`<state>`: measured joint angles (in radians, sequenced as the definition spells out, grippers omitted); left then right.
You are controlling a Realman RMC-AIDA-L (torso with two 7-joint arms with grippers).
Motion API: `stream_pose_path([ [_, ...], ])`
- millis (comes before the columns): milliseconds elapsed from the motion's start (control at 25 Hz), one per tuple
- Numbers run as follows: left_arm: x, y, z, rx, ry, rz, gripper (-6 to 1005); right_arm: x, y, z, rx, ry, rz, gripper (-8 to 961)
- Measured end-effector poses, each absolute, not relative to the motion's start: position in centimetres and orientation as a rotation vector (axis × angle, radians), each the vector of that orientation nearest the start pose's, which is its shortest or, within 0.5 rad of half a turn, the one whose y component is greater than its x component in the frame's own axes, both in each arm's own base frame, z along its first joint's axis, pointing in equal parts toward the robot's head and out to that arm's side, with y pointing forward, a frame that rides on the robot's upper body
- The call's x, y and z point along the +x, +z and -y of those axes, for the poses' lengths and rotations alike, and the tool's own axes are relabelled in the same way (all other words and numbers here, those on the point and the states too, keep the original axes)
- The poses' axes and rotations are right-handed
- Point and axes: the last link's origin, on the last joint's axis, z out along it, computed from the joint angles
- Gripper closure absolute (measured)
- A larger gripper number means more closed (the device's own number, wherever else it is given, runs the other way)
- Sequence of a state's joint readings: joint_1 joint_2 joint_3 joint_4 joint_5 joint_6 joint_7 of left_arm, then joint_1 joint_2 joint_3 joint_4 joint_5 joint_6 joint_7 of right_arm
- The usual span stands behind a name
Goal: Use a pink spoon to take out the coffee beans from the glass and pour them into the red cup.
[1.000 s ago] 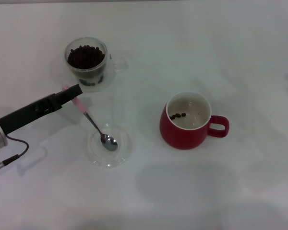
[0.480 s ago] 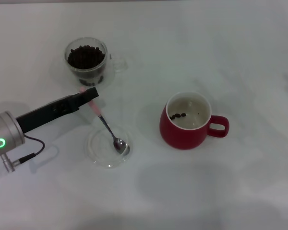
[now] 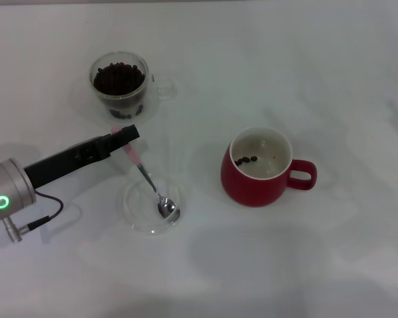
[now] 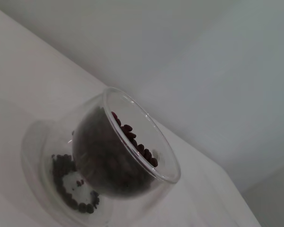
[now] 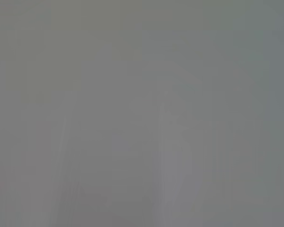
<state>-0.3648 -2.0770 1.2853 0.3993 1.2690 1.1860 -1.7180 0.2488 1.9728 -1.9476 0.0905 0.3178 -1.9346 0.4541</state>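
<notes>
Head view: the left gripper [image 3: 125, 134] is clamped on the pink handle of the pink spoon [image 3: 150, 186], hiding part of the handle below its top. The spoon's bowl rests in a clear saucer [image 3: 136, 215] near the desk's middle. The glass [image 3: 120, 89] of coffee beans [image 3: 118, 78] stands toward the far left corner. The red cup [image 3: 259, 168], a few beans inside, sits right of centre. No writing is readable.

Left wrist view: the glass [image 4: 118, 156] with beans [image 4: 132, 137] appears tilted, close up.

Right wrist view: a blank grey blur; the right gripper is unseen.

Clear smooth glass [image 3: 120, 87]; glossy red cup [image 3: 257, 168]; shiny metal spoon [image 3: 152, 187] bowl; matt white bench [image 3: 305, 79].
</notes>
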Motion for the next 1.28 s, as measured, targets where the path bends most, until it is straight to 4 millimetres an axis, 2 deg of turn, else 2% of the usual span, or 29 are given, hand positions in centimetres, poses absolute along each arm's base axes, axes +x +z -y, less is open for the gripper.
stream_pose_path([
  [40, -29.7, -6.7, -29.5, -2.234, -0.947, 1.583, 834, 34.9, 7.1, -21.4, -1.610, 1.072, -0.242, 212],
  [160, -29.8, -6.6, -29.4, -2.228, -0.948, 1.586, 675, 34.8, 7.1, -21.6, -1.617, 1.073, -0.241, 212],
  [400, -30.1, -6.3, -29.4, -2.203, -0.963, 1.592, 626, 34.8, 7.1, -21.7, -1.617, 1.073, -0.241, 212],
  [640, -31.1, -5.1, -29.6, -2.144, -0.976, 1.559, 576, 34.9, 7.1, -21.8, -1.613, 1.065, -0.247, 212],
  [800, -31.5, -4.0, -29.9, -2.144, -0.975, 1.488, 386, 34.8, 7.1, -21.9, -1.612, 1.066, -0.246, 212],
  [840, -31.5, -3.6, -30.1, -2.150, -0.974, 1.462, 339, 34.8, 7.1, -22.0, -1.612, 1.066, -0.245, 212],
  [1120, -31.0, -0.7, -30.4, -2.227, -0.964, 1.166, 287, 34.5, 6.8, -22.3, -1.606, 1.063, -0.233, 212],
  [1280, -32.0, 2.0, -30.8, -2.129, -0.946, 0.955, 287, 34.2, 6.4, -22.4, -1.580, 1.070, -0.223, 213],
])
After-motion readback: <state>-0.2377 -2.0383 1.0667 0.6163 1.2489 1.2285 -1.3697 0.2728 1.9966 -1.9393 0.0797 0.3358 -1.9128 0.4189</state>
